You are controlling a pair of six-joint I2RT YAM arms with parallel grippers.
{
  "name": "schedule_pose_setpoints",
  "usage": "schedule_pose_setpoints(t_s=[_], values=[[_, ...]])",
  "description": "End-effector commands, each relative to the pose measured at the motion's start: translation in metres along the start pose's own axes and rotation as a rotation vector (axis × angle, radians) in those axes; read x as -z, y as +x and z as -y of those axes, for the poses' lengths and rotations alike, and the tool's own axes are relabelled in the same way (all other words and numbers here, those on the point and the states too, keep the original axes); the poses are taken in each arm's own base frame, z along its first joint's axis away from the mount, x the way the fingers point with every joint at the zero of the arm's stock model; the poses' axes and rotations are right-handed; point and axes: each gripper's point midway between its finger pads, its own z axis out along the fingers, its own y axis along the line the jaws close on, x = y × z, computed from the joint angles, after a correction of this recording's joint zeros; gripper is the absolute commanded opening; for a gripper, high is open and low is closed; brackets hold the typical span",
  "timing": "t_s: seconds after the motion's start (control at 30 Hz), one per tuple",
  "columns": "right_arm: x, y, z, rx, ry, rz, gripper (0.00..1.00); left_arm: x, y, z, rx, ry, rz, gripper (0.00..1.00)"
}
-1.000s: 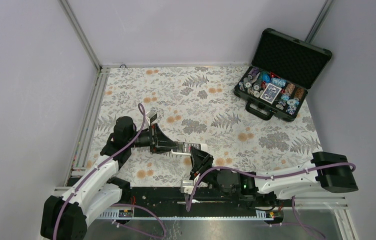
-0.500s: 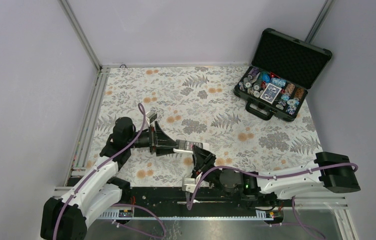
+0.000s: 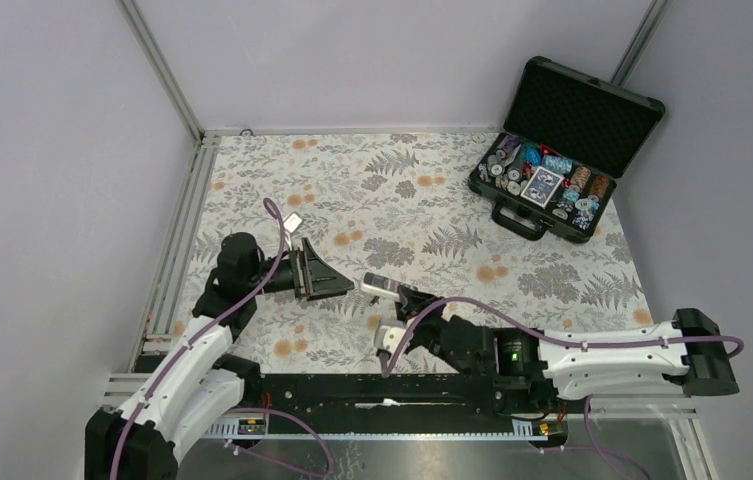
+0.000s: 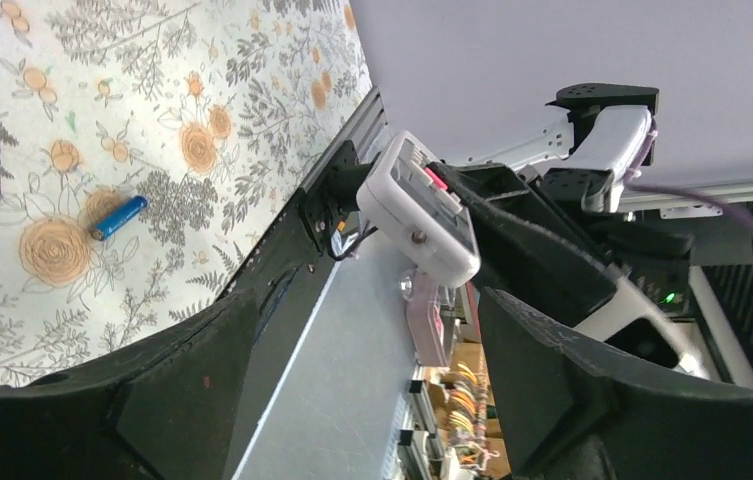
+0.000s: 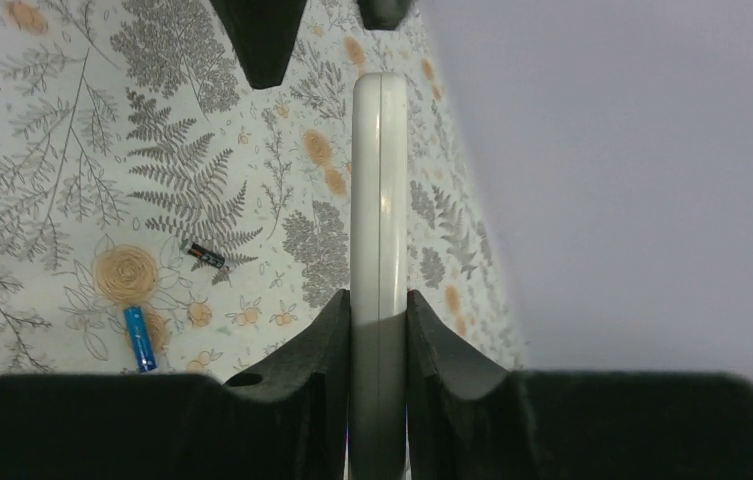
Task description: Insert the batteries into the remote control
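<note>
Remote control [image 3: 383,287]: one, white, held off the tabletop [image 3: 402,180] in the lower middle of the top view, close to the near edge. The right claw [image 3: 405,295] pinches one end of it. The left claw [image 3: 350,290] sits just to the left, spread and apart from the remote.

From the top the remote is only a small pale bar. The left wrist view, at frame centre, shows its face [image 4: 422,208] with grey keys and one red one. There the left claw's dark fingers [image 4: 182,390] stand wide on either side of the frame. The right wrist view shows the remote edge-on [image 5: 379,200], a slim upright strip squeezed between the right claw's pads [image 5: 327,340].

Batteries, two, both lying on the tabletop and visible only from the wrists. A blue battery [image 5: 138,338] shows at lower left, a dark battery [image 5: 206,256] near it, the two not touching. In the top view I cannot make them out.

One black case [image 3: 552,160] stands open at the upper right corner of the tabletop, well apart from both claws, with chips [image 3: 512,170] inside. A broad stretch of flowered tabletop lies between.
</note>
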Motion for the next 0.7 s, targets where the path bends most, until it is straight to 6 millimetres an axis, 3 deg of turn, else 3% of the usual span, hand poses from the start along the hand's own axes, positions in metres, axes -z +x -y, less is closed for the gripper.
schedule_pose_setpoints(t_s=[0.0,0.23,0.67], values=[[0.007,-0.009,0.011,-0.292,-0.088,-0.004,0.0,0.005,-0.015,0.024,-0.228,0.033,0.057,0.83],[0.008,-0.01,0.007,-0.538,-0.259,-0.041,0.0,0.009,-0.015,0.036,-0.334,0.058,0.053,0.85],[0.023,-0.043,0.008,-0.969,-0.63,-0.023,0.0,0.005,-0.001,0.038,-0.443,0.073,-0.007,0.86]])
